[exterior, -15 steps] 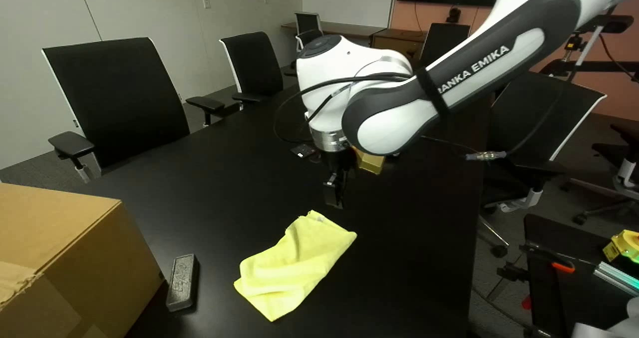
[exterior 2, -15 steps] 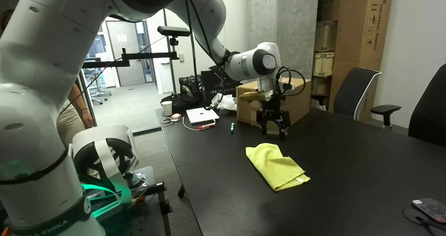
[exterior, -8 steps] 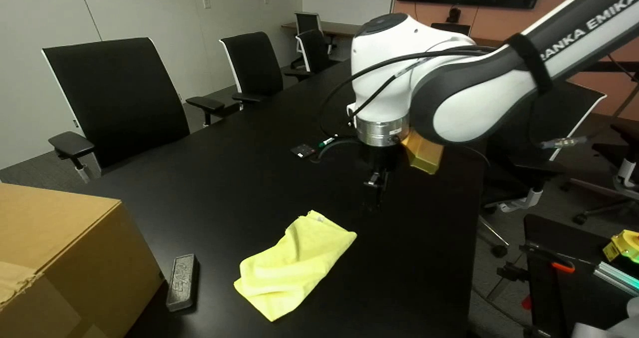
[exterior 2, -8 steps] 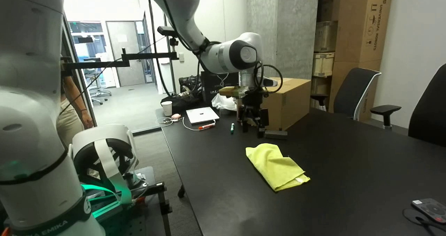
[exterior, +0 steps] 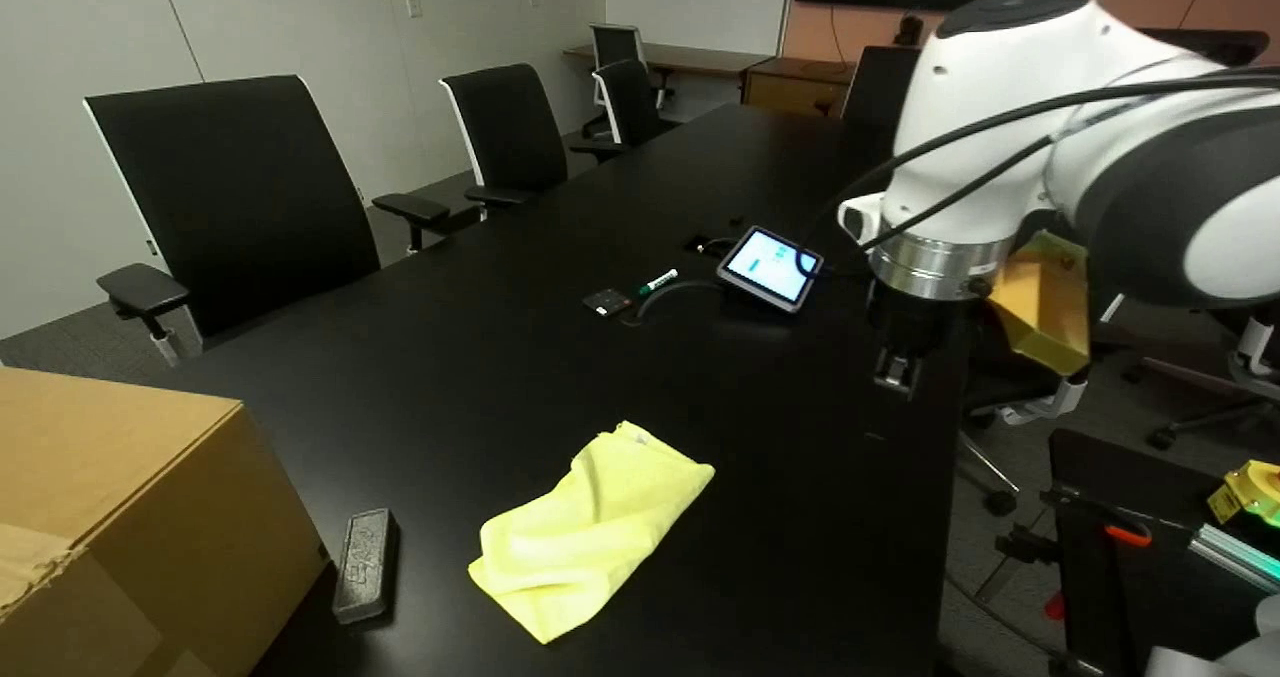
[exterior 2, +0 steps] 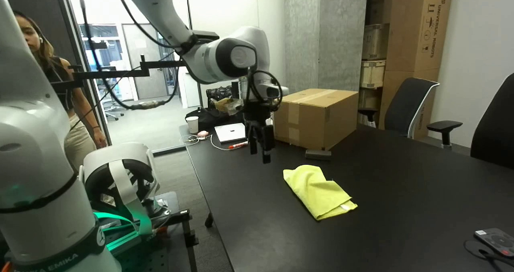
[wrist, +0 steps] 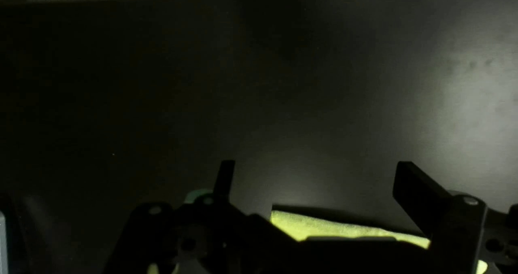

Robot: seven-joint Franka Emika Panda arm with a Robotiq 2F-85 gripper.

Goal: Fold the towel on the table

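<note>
While the towel [exterior: 595,532] lies unmoved, the claw [wrist: 315,164], shadowed but seemingly spread, has withdrawn.

Wrist view dim; whitish glare toward right edge on glossy black conference table [wrist: 481,96]. Blocky black gripper fingers [wrist: 421,201] nearly silhouettes. Dark shadow along edge of thin yellow cloth towel [wrist: 299,227]. Both exterior views brighter; pale grey hallway [exterior 2: 160,123] washed out near top, screen of grey-framed rectangular tablet [exterior: 768,265] glowing.

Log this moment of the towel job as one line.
gripper: open, holding nothing, above table | towel: creased, unevenly folded, lying on table | contact: gripper apart from towel
</note>
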